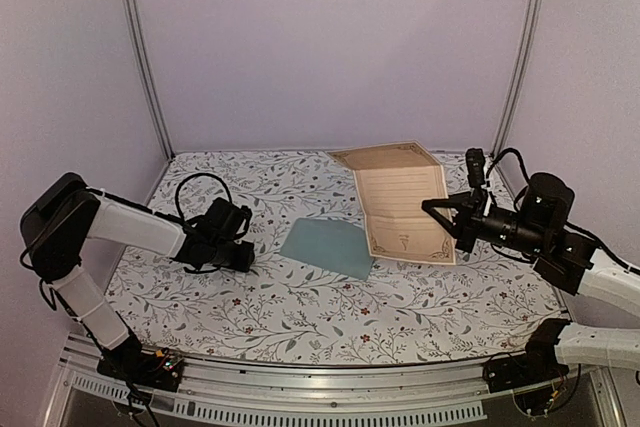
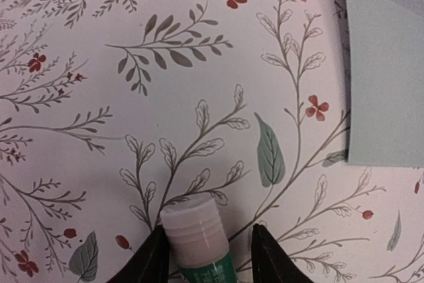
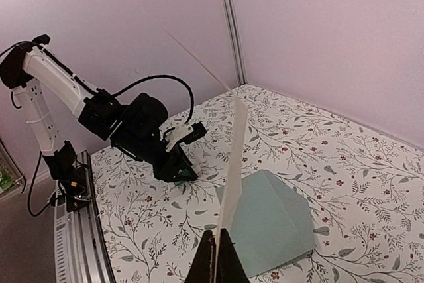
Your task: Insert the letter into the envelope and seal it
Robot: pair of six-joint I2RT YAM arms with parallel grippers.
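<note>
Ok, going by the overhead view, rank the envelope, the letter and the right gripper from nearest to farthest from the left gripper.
1. Envelope: lying flat, just to the right of the left gripper.
2. Letter: past the envelope, farther right and toward the back.
3. Right gripper: at the letter's right edge, jaws shut on it.

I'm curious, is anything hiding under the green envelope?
Only the flowery tablecloth shows around the envelope. Whatever is beneath it is covered.
</note>
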